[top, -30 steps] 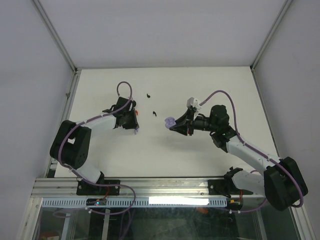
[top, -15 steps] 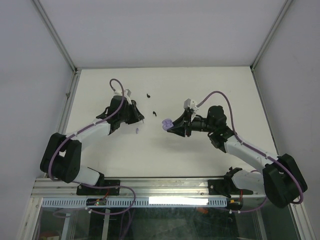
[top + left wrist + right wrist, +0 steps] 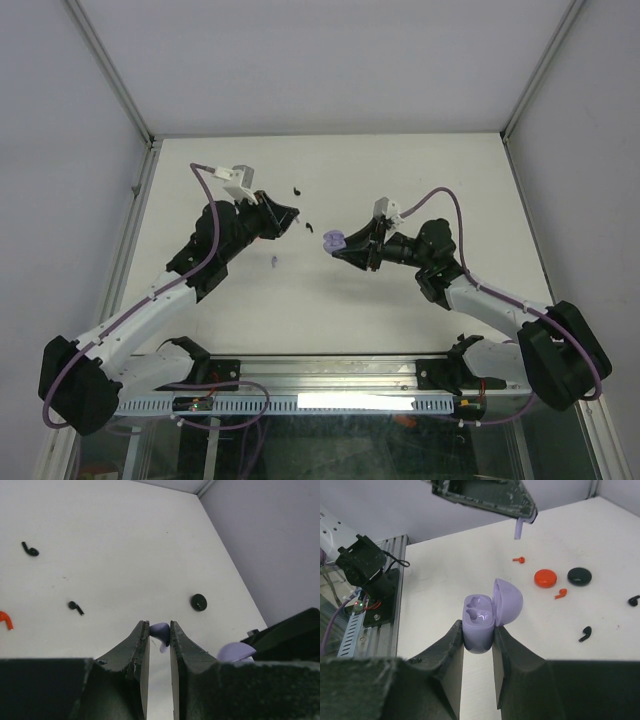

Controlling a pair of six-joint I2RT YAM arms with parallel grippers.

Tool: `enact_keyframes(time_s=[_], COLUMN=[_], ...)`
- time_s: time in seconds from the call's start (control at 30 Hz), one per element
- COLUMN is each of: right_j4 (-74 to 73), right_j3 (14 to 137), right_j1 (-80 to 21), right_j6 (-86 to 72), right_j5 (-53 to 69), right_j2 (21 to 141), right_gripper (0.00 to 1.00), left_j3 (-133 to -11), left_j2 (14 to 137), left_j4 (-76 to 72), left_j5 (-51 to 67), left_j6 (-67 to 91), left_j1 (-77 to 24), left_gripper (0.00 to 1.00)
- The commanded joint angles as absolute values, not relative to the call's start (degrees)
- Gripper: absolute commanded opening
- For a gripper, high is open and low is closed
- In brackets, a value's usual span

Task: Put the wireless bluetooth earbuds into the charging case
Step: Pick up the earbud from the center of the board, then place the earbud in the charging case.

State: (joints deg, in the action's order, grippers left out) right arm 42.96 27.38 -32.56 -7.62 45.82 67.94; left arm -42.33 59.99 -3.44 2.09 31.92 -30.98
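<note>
Holding the pale purple charging case (image 3: pixel 479 619) upright, my right gripper (image 3: pixel 477 631) is clamped on its base, lid tipped back so both empty sockets face up. My left gripper (image 3: pixel 158 626) is pinched shut on a pale purple earbud (image 3: pixel 518 528), stem hanging down, above the case and apart from it; I judge that suits lowering it in. Spare black earbuds (image 3: pixel 76 607) lie on the counter (image 3: pixel 400 180) beside a black case (image 3: pixel 199 602). I can read no brand or writing.

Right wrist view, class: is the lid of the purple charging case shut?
No: the purple charging case has its lid tipped back on its hinge, so the two sockets inside are in plain sight.
</note>
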Motion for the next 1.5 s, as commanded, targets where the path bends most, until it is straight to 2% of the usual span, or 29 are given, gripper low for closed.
enact_keyframes(time_s=[0.0,0.63,1.47], right_j4=[54.4,62.6,62.5], right_j3=[27.1,25.2,25.6], right_j1=[-33.0,-33.0,-33.2], right_j6=[-8.5,-6.9,-6.7], right_j5=[41.5,34.2,34.2], right_j2=[67.1,66.2,66.0], right_gripper=[0.03,0.04,0.04], left_j3=[-43.9,-45.0,-46.6], left_j2=[57.0,57.1,64.0], left_j4=[-8.8,-19.8,-23.1], left_j5=[-2.9,-13.8,-13.5], left_j6=[29.2,24.6,24.8], left_j1=[-35.5,-50.8,-54.2], left_gripper=[0.01,0.00,0.00])
